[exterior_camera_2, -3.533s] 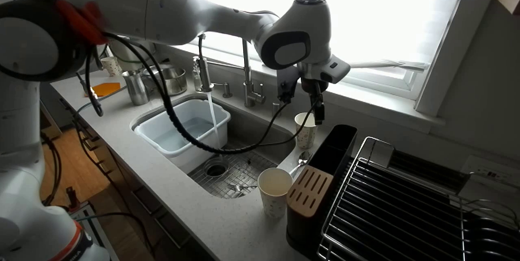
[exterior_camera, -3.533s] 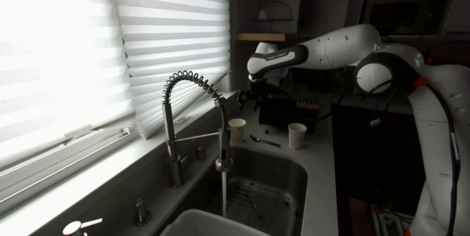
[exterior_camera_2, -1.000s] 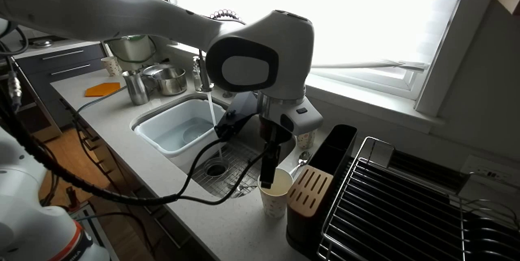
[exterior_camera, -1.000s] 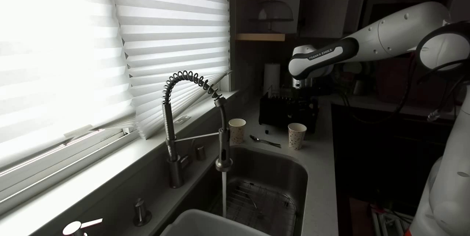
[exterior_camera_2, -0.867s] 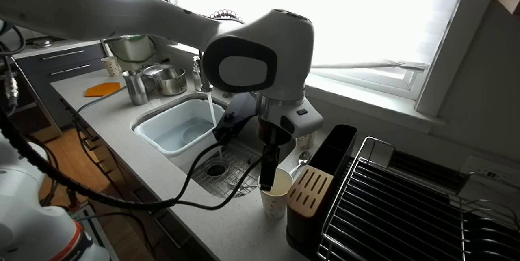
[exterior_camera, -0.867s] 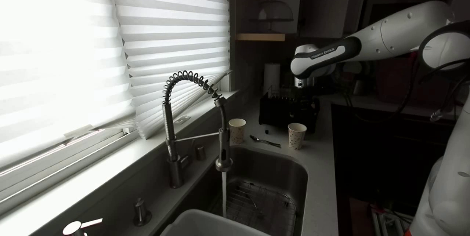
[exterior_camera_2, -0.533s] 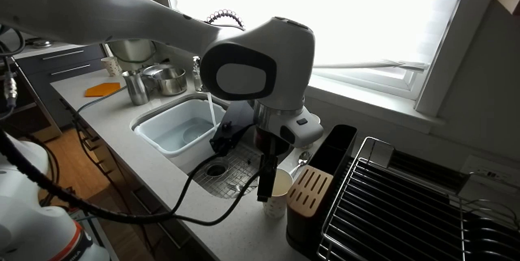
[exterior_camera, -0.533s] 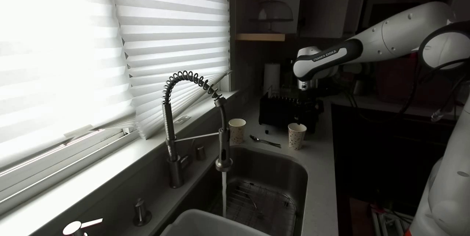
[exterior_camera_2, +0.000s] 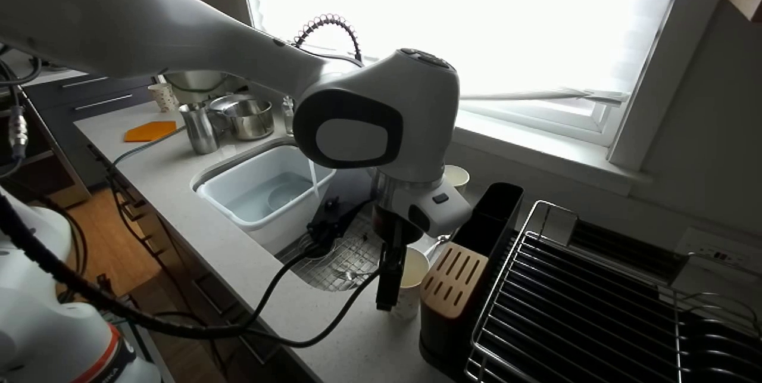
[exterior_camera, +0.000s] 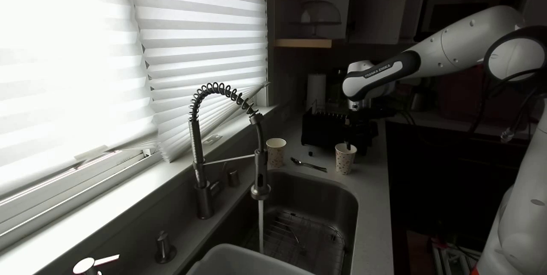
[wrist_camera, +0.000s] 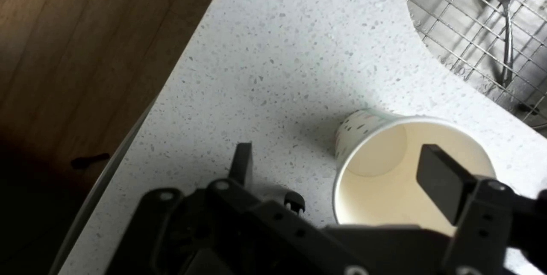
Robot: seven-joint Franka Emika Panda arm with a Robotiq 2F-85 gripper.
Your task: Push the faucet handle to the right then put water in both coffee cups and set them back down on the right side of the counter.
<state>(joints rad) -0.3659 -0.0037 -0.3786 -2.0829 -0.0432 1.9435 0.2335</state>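
In the wrist view, the gripper [wrist_camera: 335,166] is presenting its fingers spread wide apart. One finger is hanging over the mouth of the front cup [wrist_camera: 389,189]; the other is standing outside its wall, apart from it, above the counter [wrist_camera: 290,52]. Contact at the inner finger is not showing clearly. A fork [wrist_camera: 508,44] is lying on a wire rack [wrist_camera: 461,31].

In an exterior view, the water [exterior_camera: 261,223] is running in a thin stream from the faucet [exterior_camera: 204,202], and the faucet handle [exterior_camera: 216,187] is jutting from the upright stem. The front cup is standing upright beyond the sink [exterior_camera: 316,191], a dark fingertip showing at its mouth. The window-side cup [exterior_camera: 276,155] is standing upright near it, with a spoon [exterior_camera: 308,164] lying between the two.

In an exterior view, the arm [exterior_camera_2: 357,139] and gripper are leaning over the counter, partly hiding both cups. The front cup is standing just beside the utensil holder [exterior_camera_2: 453,282]. A tub [exterior_camera_2: 292,225] is sitting in the sink. A third patterned cup [exterior_camera_2: 162,97] is standing at the counter's far end.
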